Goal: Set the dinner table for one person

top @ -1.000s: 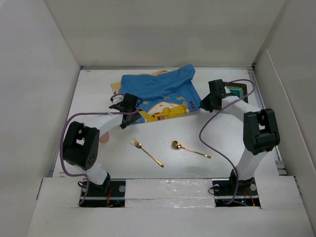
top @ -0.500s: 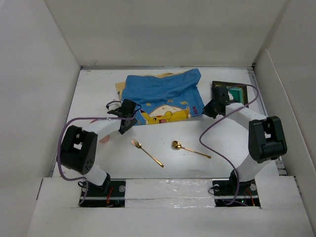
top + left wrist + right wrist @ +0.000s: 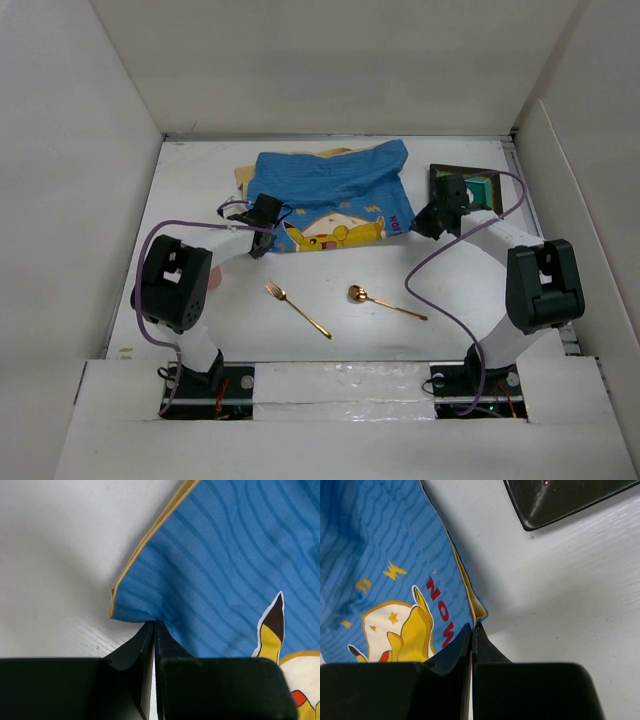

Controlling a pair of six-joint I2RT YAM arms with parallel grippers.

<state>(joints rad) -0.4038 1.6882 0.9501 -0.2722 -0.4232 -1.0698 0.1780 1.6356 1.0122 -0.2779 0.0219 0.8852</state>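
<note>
The blue cartoon-printed placemat lies rumpled at the back of the white dinner table. My left gripper is shut on its near-left edge; in the left wrist view the blue cloth puckers at the tips of that gripper. My right gripper is shut on the near-right corner, and the right wrist view shows this gripper pinching the yellow-backed corner of the placemat. A gold fork and a gold spoon lie in front of the mat.
A dark square tray with a teal thing in it sits at the back right; its corner lies just beyond the right gripper. Something pink shows under the left arm. White panels wall the table.
The right gripper pulled the placemat slightly toward the front. The left gripper moved onto the mat's near-left edge and closed on it.
</note>
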